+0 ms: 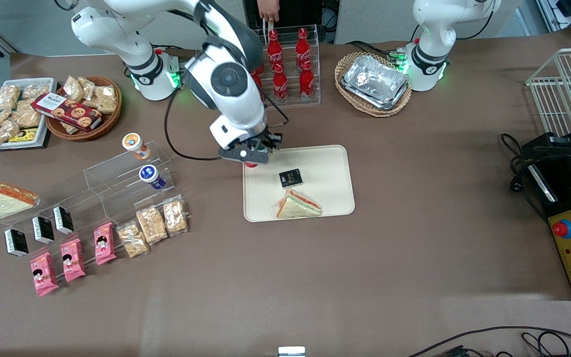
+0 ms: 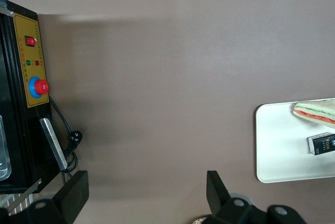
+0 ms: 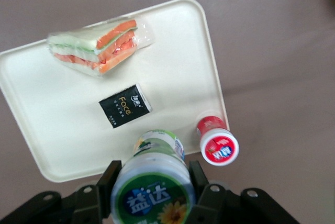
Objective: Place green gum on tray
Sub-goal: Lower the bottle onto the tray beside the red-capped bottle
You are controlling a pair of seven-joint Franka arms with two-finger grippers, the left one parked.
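My right gripper [image 1: 255,154] hangs above the tray's corner farthest from the front camera, toward the working arm's end, and is shut on the green gum [image 3: 153,179], a small jar with a green-rimmed white lid. The jar is held above the tray's edge in the wrist view. In the front view the gripper hides the jar. The cream-beige tray [image 1: 325,163] [image 3: 47,130] holds a wrapped sandwich [image 1: 298,204] [image 3: 99,43] and a small black box [image 1: 290,178] [image 3: 125,105]. A red-lidded jar [image 3: 218,141] [image 1: 251,164] stands on the tray just inside its rim, beside the gripper.
A clear acrylic rack [image 1: 117,173] with an orange-labelled jar [image 1: 134,145] and a blue-lidded jar [image 1: 151,176] lies toward the working arm's end. Cola bottles [image 1: 290,64] in a rack and a wicker basket of foil trays [image 1: 374,82] stand farther from the front camera than the tray.
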